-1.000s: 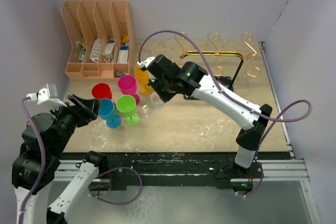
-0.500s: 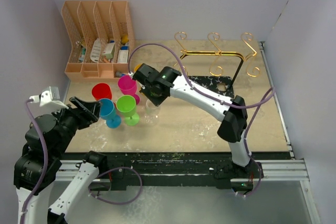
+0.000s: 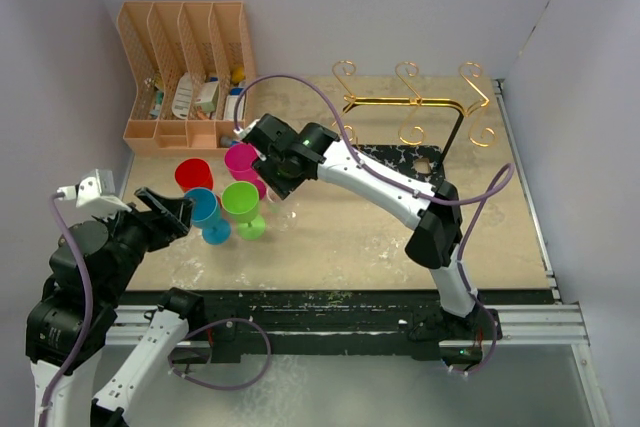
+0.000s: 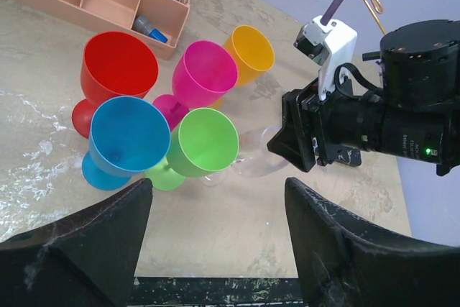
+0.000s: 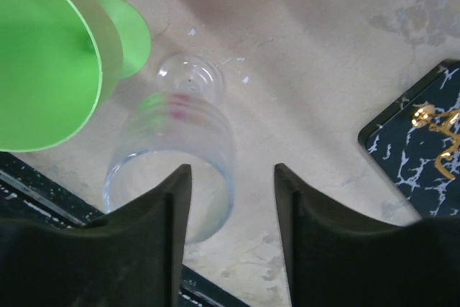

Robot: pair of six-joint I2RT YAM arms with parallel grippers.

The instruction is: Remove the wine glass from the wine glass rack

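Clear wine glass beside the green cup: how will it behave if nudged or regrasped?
Clear wine glass looks thin-walled and see-through: likely fragile and slick, so grip gently. Wide bowl on a small foot: probably top-heavy, tips if pushed high. Green cup stands close beside it; a tip may hit it.

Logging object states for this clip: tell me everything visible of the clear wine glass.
The clear wine glass is colourless and see-through, with a smooth bowl and round foot. It seems to stand upright on the beige table, off the wine glass rack, close beside the green glass. The right gripper has open fingers flanking its rim; contact is unclear.
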